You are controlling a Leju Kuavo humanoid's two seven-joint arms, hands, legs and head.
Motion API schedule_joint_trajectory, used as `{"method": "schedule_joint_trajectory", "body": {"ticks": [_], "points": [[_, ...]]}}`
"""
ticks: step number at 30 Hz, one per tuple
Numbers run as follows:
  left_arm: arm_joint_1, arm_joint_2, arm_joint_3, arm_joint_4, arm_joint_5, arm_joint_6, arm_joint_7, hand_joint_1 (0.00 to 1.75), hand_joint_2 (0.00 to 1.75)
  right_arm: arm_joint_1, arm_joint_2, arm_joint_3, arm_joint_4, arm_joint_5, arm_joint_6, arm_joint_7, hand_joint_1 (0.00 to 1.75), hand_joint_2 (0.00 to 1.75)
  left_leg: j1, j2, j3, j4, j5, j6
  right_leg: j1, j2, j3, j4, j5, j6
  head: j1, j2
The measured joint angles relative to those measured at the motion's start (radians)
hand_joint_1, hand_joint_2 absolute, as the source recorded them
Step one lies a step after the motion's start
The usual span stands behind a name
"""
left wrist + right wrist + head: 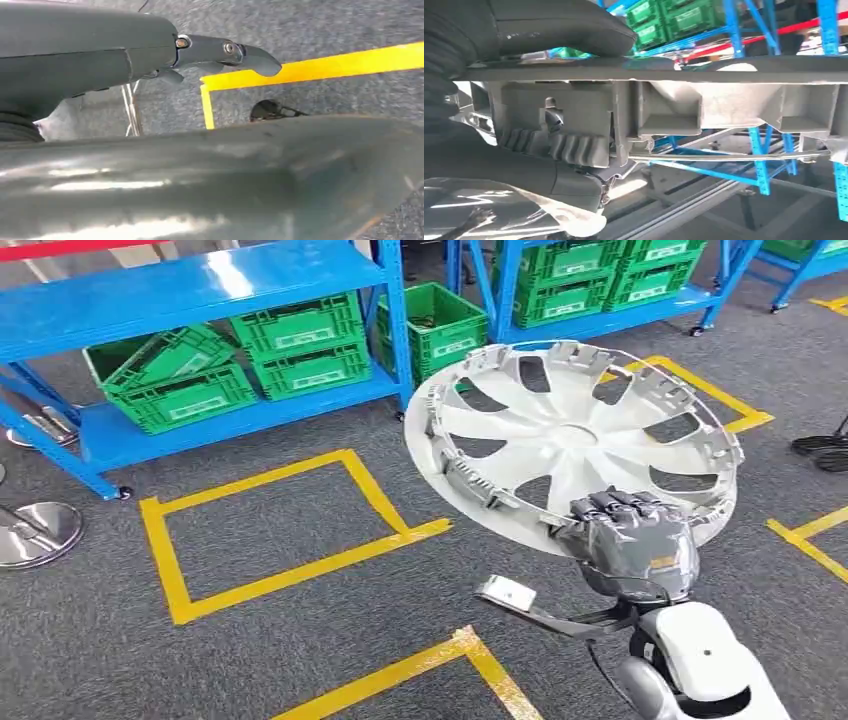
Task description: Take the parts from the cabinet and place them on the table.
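My right hand [632, 540] is clamped on the rim of a silver-white wheel cover [570, 435], fingers [612, 502] curled over the near edge. The cover stands tilted up and away from the hand, its inner side with clips and ribs turned toward me, held in the air above the floor. In the right wrist view my thumb [559, 25] lies along one face of the rim and the darker fingers [554, 145] press the ribbed clips on the other, so the wheel cover [724, 105] is pinched between them.

My left hand [225, 52] hangs over the floor. One dark finger points out straight with nothing under it, but I cannot tell how the rest of the hand lies.

Under the held cover is grey carpet [90, 640] marked with yellow tape lines [260, 585] forming squares; one corner of tape sits just below and left of my right hand, another runs beyond the cover on its far right. Further out, beyond the cover and to its left, stands a blue shelving rack [190, 290] on small wheels, its low shelf carrying green crates [300, 345], one of them tipped. A second blue rack [600, 320] with more green crates stands straight beyond the cover. Two shiny round post bases [35, 530] sit far off to the left.
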Motion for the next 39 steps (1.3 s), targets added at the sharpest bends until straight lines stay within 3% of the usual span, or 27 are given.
{"method": "schedule_joint_trajectory", "body": {"ticks": [1,2,5,7,8,9,10,12,13,14,16,17,18,22,24,25,27,28,29,30,31,32,33,34,37,38,39], "points": [[0.0,0.001,0.0,0.0,-0.002,-0.002,0.0,0.0,0.0,0.0,0.0,0.0,0.0,0.0,0.0,-0.001,1.75,1.75,0.004,-0.056,0.024,-0.05,0.001,0.005,-0.001,0.008,-0.004,0.0,0.001,0.005,0.001,0.0],[0.0,0.0,0.0,0.0,-0.006,-0.004,0.0,0.0,0.0,-0.005,0.0,0.0,0.0,0.0,0.0,-0.001,1.75,1.75,0.006,-0.064,0.027,-0.068,-0.001,0.007,0.002,0.021,-0.011,0.005,0.004,0.013,0.003,0.0],[-0.002,0.0,-0.001,0.0,-0.01,-0.007,0.0,0.0,0.0,-0.007,0.0,0.0,0.001,0.0,-0.001,-0.001,1.75,1.75,0.001,-0.048,0.024,-0.072,-0.01,0.01,-0.007,0.039,-0.027,0.0,0.015,0.03,-0.002,0.0],[-0.002,-0.007,-0.002,0.0,-0.017,-0.009,0.0,0.0,0.0,-0.006,0.0,0.0,0.001,0.0,-0.001,-0.001,1.75,1.75,0.01,-0.02,0.026,-0.093,0.004,0.028,-0.008,0.055,-0.035,-0.004,0.02,0.045,-0.002,0.0],[-0.003,-0.005,-0.003,0.0,-0.018,-0.008,0.0,0.0,0.0,-0.005,0.0,0.0,0.001,-0.001,-0.001,-0.001,1.75,1.75,0.007,-0.008,0.027,-0.097,0.009,0.034,-0.001,-0.005,-0.053,0.016,0.0,0.045,0.001,0.0],[-0.003,-0.006,-0.005,0.0,-0.02,-0.005,0.0,0.0,0.0,-0.01,0.0,0.001,0.002,0.0,-0.001,-0.003,1.75,1.75,0.004,0.003,0.026,-0.097,0.011,0.038,0.0,-0.043,-0.077,0.071,-0.038,0.045,0.01,0.0],[-0.001,-0.006,-0.006,0.0,-0.027,0.007,0.001,0.0,0.0,-0.013,0.0,0.002,0.004,0.0,-0.001,-0.003,1.75,1.75,0.0,0.016,0.023,-0.096,0.01,0.039,0.0,-0.065,-0.112,0.153,-0.078,0.046,0.012,0.0],[0.002,-0.005,-0.01,0.0,-0.049,0.043,0.002,0.0,0.0,-0.01,0.0,0.001,0.005,0.004,0.0,0.001,1.75,1.75,-0.006,0.047,0.022,-0.095,0.009,0.042,0.0,-0.074,-0.17,0.295,-0.13,0.048,0.012,0.0],[0.002,-0.005,-0.017,0.0,-0.064,0.068,0.003,0.0,0.0,-0.005,0.0,0.001,0.005,0.008,0.001,0.004,1.75,1.75,-0.008,0.059,0.022,-0.094,0.009,0.042,0.0,-0.075,-0.17,0.303,-0.124,0.048,0.011,0.0],[0.002,-0.004,-0.022,-0.001,-0.078,0.087,0.004,0.0,0.0,0.0,0.0,0.001,0.005,0.013,0.002,0.008,1.75,1.75,-0.009,0.069,0.022,-0.094,0.009,0.042,0.001,-0.077,-0.146,0.269,-0.1,0.046,0.012,0.0],[0.001,0.002,-0.049,-0.003,-0.159,0.145,0.023,0.0,0.0,0.008,0.0,0.001,0.002,0.025,0.008,0.027,1.75,1.75,-0.01,0.089,0.023,-0.091,0.008,0.04,0.002,-0.101,-0.038,0.086,-0.021,0.038,0.012,0.0],[0.002,0.006,-0.075,-0.005,-0.224,0.185,0.033,0.0,0.0,0.01,0.0,0.0,-0.006,0.027,0.015,0.052,1.75,1.75,-0.013,0.096,0.024,-0.088,0.005,0.036,0.009,-0.152,0.003,0.007,-0.02,0.033,0.011,0.0],[0.007,0.013,-0.104,-0.008,-0.275,0.214,0.04,0.0,0.0,0.01,-0.001,0.001,-0.013,0.029,0.019,0.075,1.75,1.75,-0.021,0.102,0.02,-0.081,0.002,0.031,0.017,-0.166,0.018,-0.005,-0.026,0.026,0.012,0.0],[0.014,0.031,-0.177,-0.016,-0.354,0.262,0.054,0.0,0.0,0.025,-0.011,0.001,-0.039,0.032,0.026,0.115,1.75,1.75,-0.019,0.139,0.022,-0.08,0.003,0.013,0.016,-0.117,0.002,-0.003,-0.014,0.004,0.01,0.0],[0.016,0.038,-0.196,-0.02,-0.357,0.264,0.055,0.0,0.0,0.028,-0.011,0.0,-0.046,0.032,0.029,0.119,1.75,1.75,-0.011,0.057,0.001,-0.023,-0.052,0.0,0.009,-0.099,0.001,-0.006,-0.006,-0.008,0.004,0.0],[0.019,0.039,-0.202,-0.02,-0.357,0.264,0.055,0.0,0.0,0.028,-0.011,0.0,-0.046,0.032,0.03,0.121,1.75,1.75,-0.009,0.039,-0.029,0.055,-0.097,-0.003,0.009,-0.087,-0.001,-0.006,-0.004,-0.012,0.003,0.0],[0.026,0.039,-0.212,-0.02,-0.37,0.269,0.056,0.0,0.0,0.028,-0.013,0.0,-0.046,0.034,0.031,0.124,1.75,1.75,-0.007,0.033,-0.09,0.206,-0.159,-0.006,0.01,-0.059,-0.005,-0.005,-0.001,-0.015,0.003,0.0],[0.03,0.042,-0.223,-0.02,-0.39,0.279,0.06,0.0,0.0,0.03,-0.016,0.0,-0.047,0.034,0.033,0.132,1.75,1.75,-0.007,0.033,-0.104,0.239,-0.166,-0.007,0.01,-0.046,-0.007,-0.004,0.0,-0.014,0.002,0.0],[0.032,0.045,-0.231,-0.02,-0.403,0.285,0.06,0.0,0.0,0.036,-0.017,0.001,-0.048,0.034,0.034,0.137,1.75,1.75,-0.007,0.032,-0.098,0.228,-0.149,-0.006,0.01,-0.033,-0.007,-0.003,0.0,-0.013,0.002,0.0],[0.031,0.049,-0.237,-0.021,-0.415,0.291,0.06,0.0,0.0,0.041,-0.019,0.001,-0.051,0.034,0.034,0.143,1.75,1.75,-0.006,0.03,-0.073,0.175,-0.11,-0.003,0.01,-0.02,-0.007,-0.001,0.001,-0.012,0.002,0.0],[0.031,0.053,-0.243,-0.021,-0.423,0.295,0.06,0.0,0.0,0.041,-0.021,0.002,-0.053,0.034,0.035,0.148,1.75,1.75,-0.006,0.023,-0.032,0.088,-0.06,0.001,0.01,-0.008,-0.007,0.0,0.002,-0.01,0.003,0.0],[0.03,0.056,-0.249,-0.021,-0.429,0.296,0.06,0.0,0.0,0.042,-0.021,0.003,-0.055,0.034,0.035,0.151,1.75,1.75,-0.003,-0.006,0.01,-0.006,-0.014,0.005,0.009,0.003,-0.007,0.002,0.002,-0.008,0.002,0.0],[0.031,0.061,-0.252,-0.021,-0.431,0.296,0.059,0.0,0.0,0.042,-0.022,0.003,-0.056,0.034,0.035,0.151,1.75,1.75,0.0,-0.059,0.033,-0.054,-0.014,0.011,0.01,0.011,-0.011,0.002,0.004,-0.003,0.003,0.0],[0.033,0.062,-0.255,-0.021,-0.432,0.296,0.06,0.0,0.0,0.038,-0.023,0.003,-0.058,0.034,0.035,0.153,1.75,1.75,0.002,-0.062,0.035,-0.074,-0.015,0.012,0.012,0.024,-0.018,0.007,0.006,0.003,0.004,0.0],[0.031,0.063,-0.264,-0.023,-0.44,0.296,0.053,0.0,0.0,0.044,-0.028,0.003,-0.066,0.034,0.035,0.157,1.75,1.75,-0.005,-0.035,0.031,-0.076,-0.015,0.019,0.002,0.052,-0.035,-0.001,0.022,0.028,0.003,0.0],[0.03,0.058,-0.268,-0.023,-0.445,0.294,0.05,0.0,0.0,0.046,-0.032,0.004,-0.068,0.034,0.035,0.158,1.75,1.75,0.005,-0.018,0.033,-0.09,-0.006,0.03,0.002,0.043,-0.044,0.005,0.016,0.031,0.003,0.0],[0.028,0.059,-0.272,-0.023,-0.448,0.293,0.048,0.0,0.0,0.047,-0.035,0.005,-0.07,0.034,0.035,0.158,1.75,1.75,0.002,-0.007,0.033,-0.091,-0.003,0.035,0.011,-0.018,-0.06,0.03,-0.006,0.032,0.007,0.0]]}}
